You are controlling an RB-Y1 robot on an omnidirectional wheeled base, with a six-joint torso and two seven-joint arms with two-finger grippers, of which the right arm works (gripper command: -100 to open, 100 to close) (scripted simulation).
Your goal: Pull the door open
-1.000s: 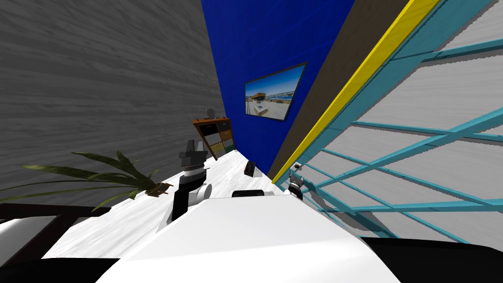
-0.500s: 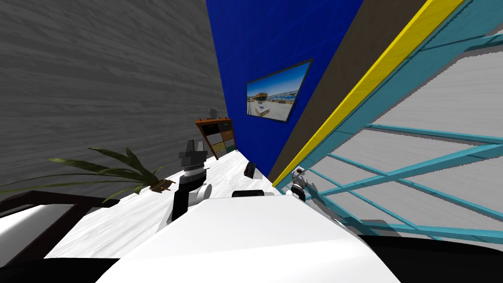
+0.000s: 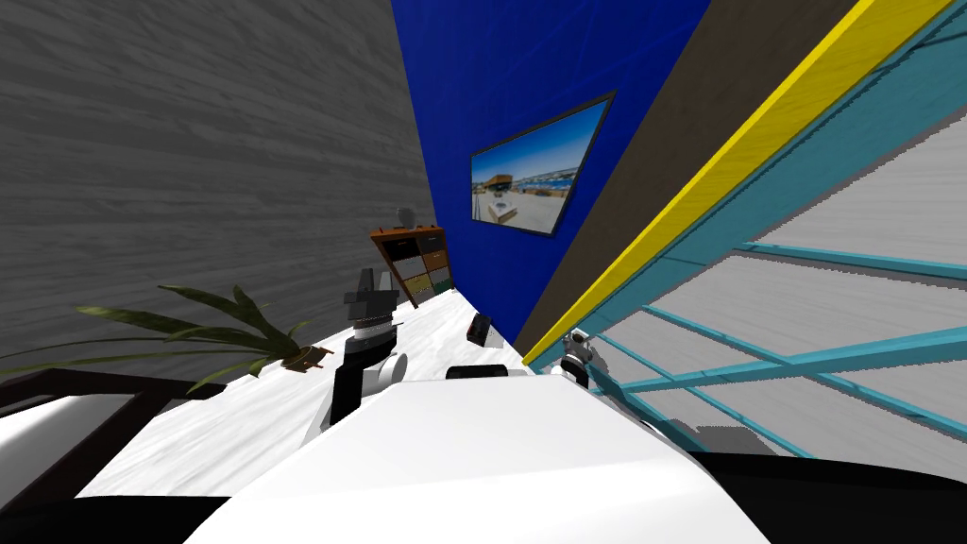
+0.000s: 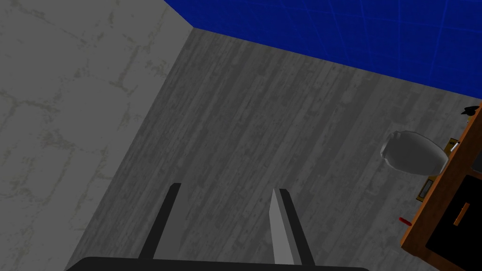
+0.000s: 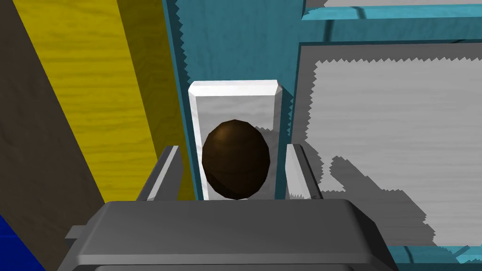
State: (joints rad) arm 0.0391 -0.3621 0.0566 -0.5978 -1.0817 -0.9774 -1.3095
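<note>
Right claw [image 5: 233,149] straddles the brown knob [image 5: 235,162] on the teal-framed door [image 5: 376,122], beside the yellow jamb [image 5: 94,94]; its blades stand parted, gaps either side, gripping nothing; close squarely across the knob's widest part before pulling straight back; left claw [image 4: 226,188] hangs open, empty.

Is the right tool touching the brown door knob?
Apart. The right wrist view shows the right tool straddling the brown knob with white plate showing on both sides.

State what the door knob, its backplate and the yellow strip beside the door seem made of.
Knob: dark brown, soft sheen, maybe polished wood or bronze. Backplate: white, faint veining, possibly marble or painted. Yellow strip: painted wood, grain lines show.
</note>
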